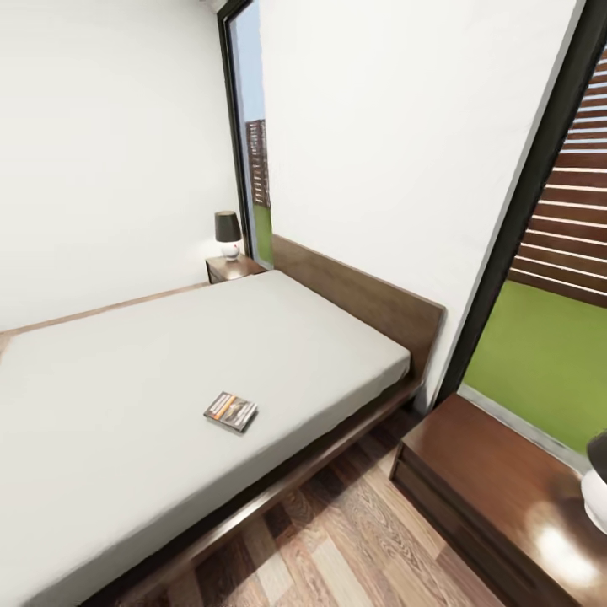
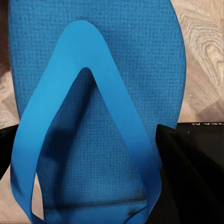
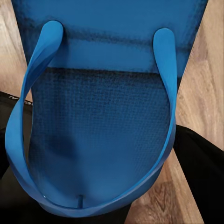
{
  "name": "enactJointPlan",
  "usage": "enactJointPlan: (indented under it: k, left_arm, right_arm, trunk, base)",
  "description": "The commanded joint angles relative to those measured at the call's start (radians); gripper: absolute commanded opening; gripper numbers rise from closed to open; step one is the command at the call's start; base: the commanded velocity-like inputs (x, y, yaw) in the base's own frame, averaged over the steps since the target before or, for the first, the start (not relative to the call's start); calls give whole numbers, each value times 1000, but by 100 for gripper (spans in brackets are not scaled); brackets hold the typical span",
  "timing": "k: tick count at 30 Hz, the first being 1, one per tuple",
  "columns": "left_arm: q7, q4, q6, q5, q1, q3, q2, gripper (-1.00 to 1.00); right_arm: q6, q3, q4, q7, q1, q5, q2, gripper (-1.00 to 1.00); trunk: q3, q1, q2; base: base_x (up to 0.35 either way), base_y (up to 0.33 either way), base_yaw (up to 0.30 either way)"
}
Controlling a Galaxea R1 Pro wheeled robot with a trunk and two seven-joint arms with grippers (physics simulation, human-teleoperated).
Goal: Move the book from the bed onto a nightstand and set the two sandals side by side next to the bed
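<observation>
The book, a thin dark paperback with an orange band, lies flat on the pale grey mattress of the bed, close to its near side edge. One dark brown nightstand stands at the far end of the headboard, another at the near end, lower right. In the left wrist view a bright blue sandal with a blue strap sits between the dark fingers of my left gripper, above wooden floor. My right gripper is shut on the second blue sandal the same way.
A lamp with a dark shade stands on the far nightstand, and another lamp sits on the near one's right edge. Wooden floor runs between the bed frame and the near nightstand. Tall glass panels flank the headboard wall.
</observation>
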Motion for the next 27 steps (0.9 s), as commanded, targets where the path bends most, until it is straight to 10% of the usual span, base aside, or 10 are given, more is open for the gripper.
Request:
enactJointPlan:
  k: [1,27]
  left_arm:
    - [1,1,-4,-6,-1,4,0,-100]
    - [1,1,-4,-5,-1,5,0,-100]
  right_arm:
    - [6,-1,-3,4,0,9,0,-100]
    - [5,-1,5,3,6,9,1,-100]
  trunk:
    - [-1,0,-1]
    - [23,0,-1]
  base:
    - [-7,-1,276]
    - [-1,0,233]
